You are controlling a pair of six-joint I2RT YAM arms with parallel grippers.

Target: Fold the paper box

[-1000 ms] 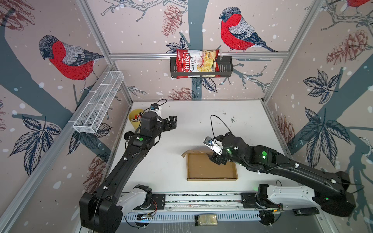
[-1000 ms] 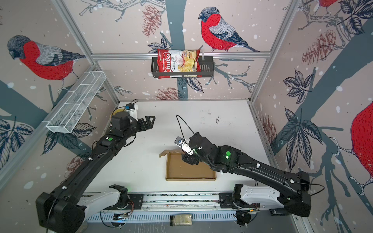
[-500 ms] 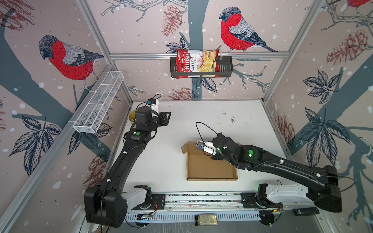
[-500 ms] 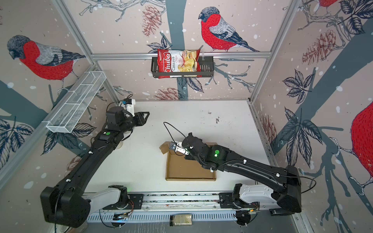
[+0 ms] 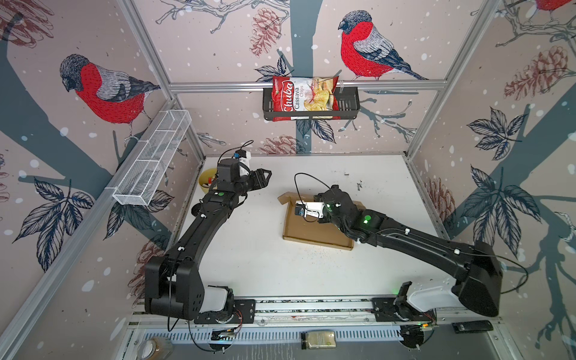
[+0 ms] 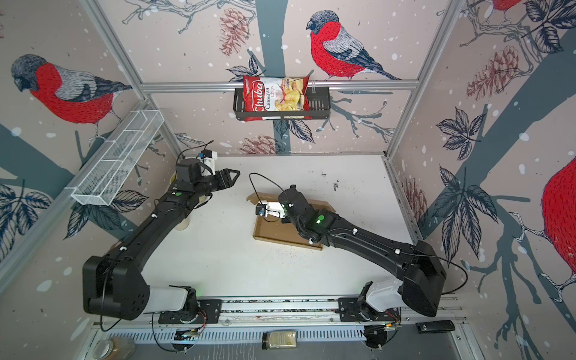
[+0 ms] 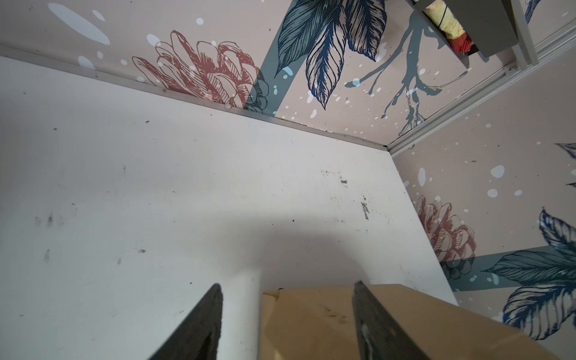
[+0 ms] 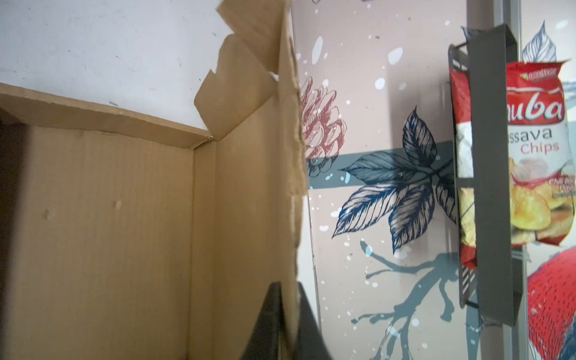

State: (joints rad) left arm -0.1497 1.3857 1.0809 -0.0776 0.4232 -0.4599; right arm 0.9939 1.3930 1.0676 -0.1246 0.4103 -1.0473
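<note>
The paper box (image 5: 311, 230) (image 6: 277, 232) lies on the white worktop (image 5: 249, 249) a little right of the middle, about midway between the back wall and the front rail. It is a shallow brown corrugated tray with its inside facing up. A corner flap (image 5: 285, 198) juts out at its far left corner. The right arm reaches across the box from the right. In the right wrist view the right pincer (image 8: 288, 285) is closed on the box (image 8: 109, 218), with one dark finger on each side of a raised cardboard wall. Beyond the fingers that wall ends in ragged, torn-looking tabs, and a low folded rim runs along the neighbouring side. In both top views the wrist hides this grip. The left pincer (image 5: 266, 178) (image 6: 235, 178) hangs in the air over the far left of the worktop, well apart from the box and pointing toward it. Its fingers stand spread with nothing between them. In the left wrist view (image 7: 288, 284) a corner of the box (image 7: 311, 324) shows beyond the tips. A yellow bowl (image 5: 207, 177) sits partly hidden behind the left arm. On the back wall a black wall basket (image 5: 349, 106) holds a bag of Chuba cassava chips (image 5: 304, 98). A white wire basket (image 5: 152, 159) is fixed to the left wall.
</note>
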